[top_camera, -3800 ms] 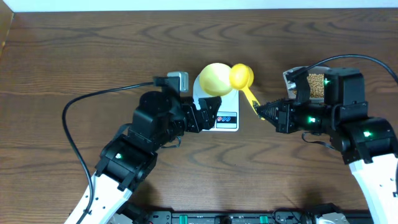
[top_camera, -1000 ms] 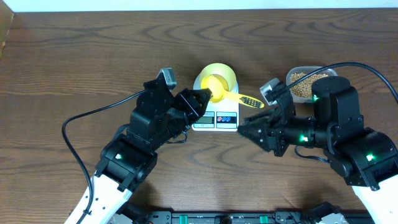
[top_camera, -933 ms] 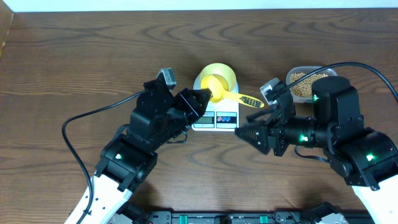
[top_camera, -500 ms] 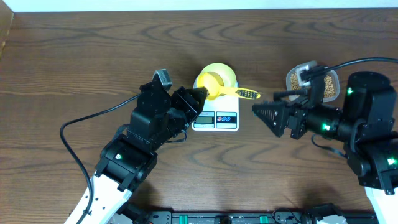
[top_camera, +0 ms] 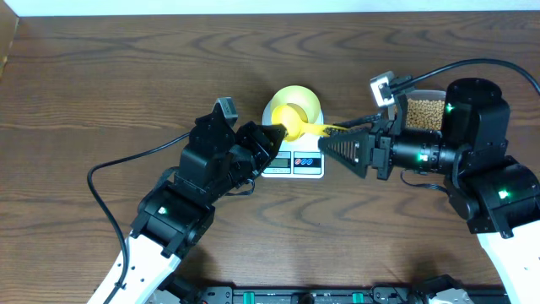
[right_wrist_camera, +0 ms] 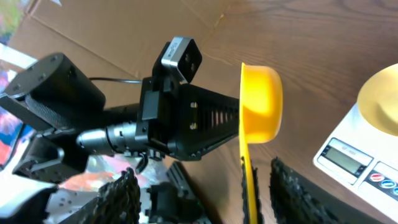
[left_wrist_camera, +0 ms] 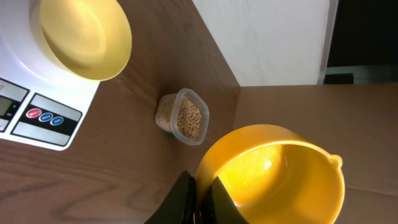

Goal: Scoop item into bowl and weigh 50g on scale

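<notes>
Beans lie in the tub, apart from the scale, where we see the bowl. The left gripper is clamped on the scoop rim above the bowl. The right gripper has its jaws apart, with the handle between them.

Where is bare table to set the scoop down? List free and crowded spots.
Free: table wood far left beyond the cable; the strip behind the bowl; front centre before the scale. Crowded: at the scale, where left gripper, right gripper and scoop meet, through to the tub.
</notes>
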